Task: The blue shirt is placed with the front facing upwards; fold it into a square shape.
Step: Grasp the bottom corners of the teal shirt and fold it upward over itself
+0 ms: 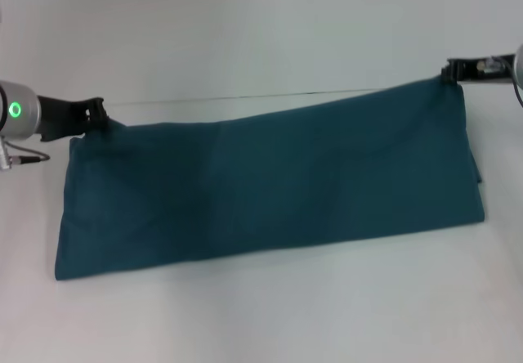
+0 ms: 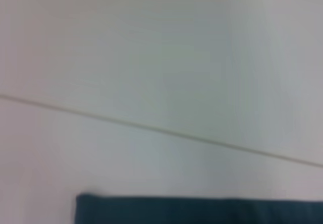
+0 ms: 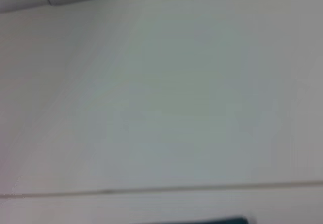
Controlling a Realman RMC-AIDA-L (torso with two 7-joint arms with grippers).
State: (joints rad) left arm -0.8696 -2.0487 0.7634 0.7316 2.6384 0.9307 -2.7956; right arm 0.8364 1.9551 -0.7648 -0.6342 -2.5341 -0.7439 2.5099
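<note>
While our left claw (image 1: 100,111) and right claw (image 1: 447,72) grip the blue shirt (image 1: 270,187) by its far corners, we should carry both across evenly, keeping the fold square.

The shirt (image 1: 270,187) lies on the white bench (image 1: 261,36) folded into a long band, plain teal side up, running from near left to far right. The left gripper (image 1: 96,111) is at its far left corner, the right gripper (image 1: 449,71) at its far right corner. A thin seam line crosses the bench behind the shirt.
</note>
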